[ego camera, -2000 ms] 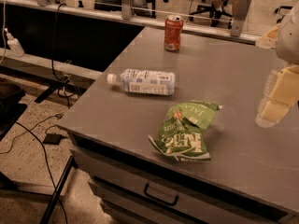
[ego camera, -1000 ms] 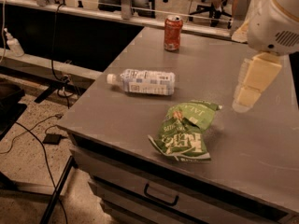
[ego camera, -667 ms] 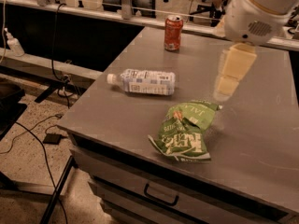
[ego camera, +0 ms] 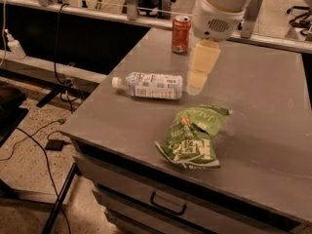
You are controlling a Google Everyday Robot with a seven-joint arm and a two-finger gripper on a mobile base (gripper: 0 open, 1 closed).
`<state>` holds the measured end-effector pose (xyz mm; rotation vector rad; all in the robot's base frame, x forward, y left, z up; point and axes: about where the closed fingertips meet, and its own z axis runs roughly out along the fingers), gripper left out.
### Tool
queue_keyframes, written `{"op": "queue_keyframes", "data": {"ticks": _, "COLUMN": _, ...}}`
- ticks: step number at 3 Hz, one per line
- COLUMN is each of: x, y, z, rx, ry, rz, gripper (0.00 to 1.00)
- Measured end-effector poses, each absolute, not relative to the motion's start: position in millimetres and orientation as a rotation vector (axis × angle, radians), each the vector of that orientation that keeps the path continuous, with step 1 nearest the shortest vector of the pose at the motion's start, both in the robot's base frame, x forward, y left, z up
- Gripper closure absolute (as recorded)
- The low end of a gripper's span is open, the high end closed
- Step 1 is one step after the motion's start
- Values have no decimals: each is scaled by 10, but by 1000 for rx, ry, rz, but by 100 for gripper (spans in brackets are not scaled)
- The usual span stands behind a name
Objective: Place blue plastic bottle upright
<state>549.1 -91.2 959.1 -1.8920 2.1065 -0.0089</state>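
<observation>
The blue plastic bottle (ego camera: 151, 86) lies on its side on the grey table (ego camera: 258, 82), near the left edge, with its white cap pointing left. It is clear and pale bluish, with a white and blue printed label. My gripper (ego camera: 196, 83) hangs from the white arm (ego camera: 217, 9) and points down. It is just to the right of the bottle's base end and well above the table, not touching the bottle. It holds nothing that I can see.
A red soda can (ego camera: 181, 34) stands upright behind the bottle, near the table's far edge. A crumpled green snack bag (ego camera: 192, 138) lies in front of the gripper. Drawers with a handle (ego camera: 168, 204) sit under the front edge. Cables lie on the floor at the left.
My arm has swept left from the table's right edge across to the bottle's base end. The bottle, the can and the bag have not moved.
</observation>
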Motion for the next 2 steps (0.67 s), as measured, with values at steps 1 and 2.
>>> {"op": "queue_keyframes", "data": {"ticks": 1, "x": 5646, "y": -635, "z": 9401, "rx": -1930, "ry": 2103, "rz": -6, "gripper": 0}}
{"op": "queue_keyframes", "data": {"ticks": 2, "x": 5743, "y": -348, "z": 9223, "rx": -1973, "ry": 2080, "rz": 12, "gripper": 0}}
